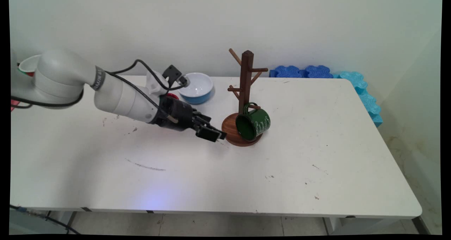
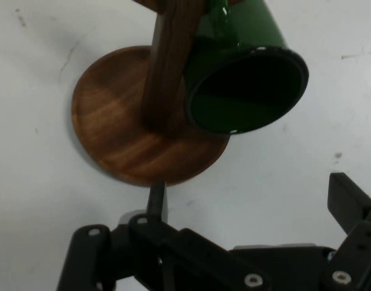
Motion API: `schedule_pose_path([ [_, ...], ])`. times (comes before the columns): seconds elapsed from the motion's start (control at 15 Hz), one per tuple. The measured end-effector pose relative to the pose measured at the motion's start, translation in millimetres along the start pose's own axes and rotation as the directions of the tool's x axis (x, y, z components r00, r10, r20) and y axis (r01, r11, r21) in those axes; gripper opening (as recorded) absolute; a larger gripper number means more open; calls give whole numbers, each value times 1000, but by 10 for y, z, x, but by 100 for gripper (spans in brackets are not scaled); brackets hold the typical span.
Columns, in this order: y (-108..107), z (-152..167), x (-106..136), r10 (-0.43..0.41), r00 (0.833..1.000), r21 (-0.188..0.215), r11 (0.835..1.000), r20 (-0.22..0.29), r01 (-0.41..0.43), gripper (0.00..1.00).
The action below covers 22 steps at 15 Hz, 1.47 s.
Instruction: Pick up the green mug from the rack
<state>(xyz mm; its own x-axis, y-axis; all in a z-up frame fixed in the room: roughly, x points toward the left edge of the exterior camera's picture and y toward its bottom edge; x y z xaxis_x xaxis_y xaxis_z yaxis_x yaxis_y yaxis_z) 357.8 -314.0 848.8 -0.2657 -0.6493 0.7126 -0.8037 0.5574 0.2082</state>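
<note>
At frame centre you have the mug tree (image 1: 245, 102) with a mug (image 1: 253, 123) hung on its lowest peg. The gripper (image 1: 210, 132) sits just left of its base; the bowl (image 1: 196, 87) lies behind, upper left.

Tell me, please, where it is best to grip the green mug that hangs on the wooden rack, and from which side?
Probably the rim. The green mug hangs by its handle on a low peg of the wooden rack, tilted, its open mouth facing the gripper. One finger could enter the mouth and one stay outside, coming from the gripper's side, since the rack's post blocks the handle side.
</note>
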Motion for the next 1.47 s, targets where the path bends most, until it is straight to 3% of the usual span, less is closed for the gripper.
schedule_pose_path([
  [0.53, 133, 309, -4, -81, 996, -23, 997, -45, 80, 100],
  [1.47, 233, 706, 34, -160, 984, -49, 986, -75, 157, 100],
])
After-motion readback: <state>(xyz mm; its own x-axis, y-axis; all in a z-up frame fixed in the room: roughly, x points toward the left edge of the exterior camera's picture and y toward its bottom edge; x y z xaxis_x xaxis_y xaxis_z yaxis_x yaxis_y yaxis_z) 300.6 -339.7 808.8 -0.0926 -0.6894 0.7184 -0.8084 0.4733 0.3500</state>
